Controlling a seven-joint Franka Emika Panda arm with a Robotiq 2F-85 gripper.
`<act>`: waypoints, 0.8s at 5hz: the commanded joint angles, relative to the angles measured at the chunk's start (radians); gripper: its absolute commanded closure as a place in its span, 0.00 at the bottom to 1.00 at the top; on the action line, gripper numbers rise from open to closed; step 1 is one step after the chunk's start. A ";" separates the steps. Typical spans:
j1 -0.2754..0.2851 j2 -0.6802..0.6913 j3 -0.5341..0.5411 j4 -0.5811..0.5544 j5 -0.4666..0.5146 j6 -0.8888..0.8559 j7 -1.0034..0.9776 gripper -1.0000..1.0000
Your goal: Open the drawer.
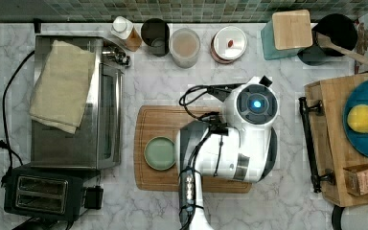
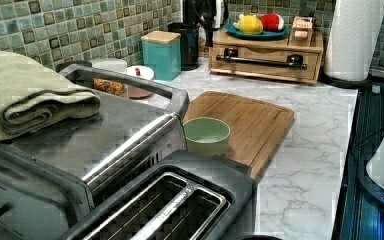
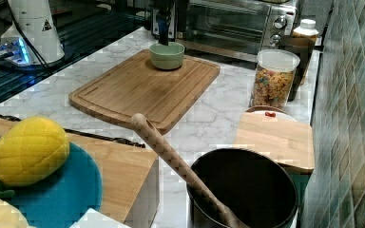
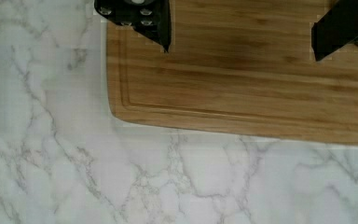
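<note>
Hovering over the bamboo cutting board (image 1: pixel 191 148), well apart from the shut light-wood drawer (image 2: pixel 266 59).
Hand (image 4: pixel 240 39) fingers spread, empty; drawer's long black bar handle (image 1: pixel 310 143) lies along the surface's top view's right edge.

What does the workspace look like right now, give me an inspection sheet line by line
Surface: white marble counter.
Job's things: drawer shut, black bar handle across its front.
Clutter: green bowl on cutting board; toaster oven with folded towel; toaster; cereal jar; blue plate with toy fruit on the drawer unit.
Grippers: gripper open above the cutting board, holding nothing.
Cables: black cable on the arm; power cord beside the toaster oven.
Surroundings: green tile backsplash.
</note>
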 commanded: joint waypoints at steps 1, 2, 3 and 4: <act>-0.111 -0.041 -0.104 -0.017 -0.108 0.153 -0.213 0.00; -0.112 -0.031 -0.154 -0.058 -0.116 0.249 -0.282 0.00; -0.176 -0.006 -0.129 -0.075 -0.125 0.296 -0.323 0.00; -0.172 0.021 -0.175 -0.084 -0.124 0.333 -0.359 0.00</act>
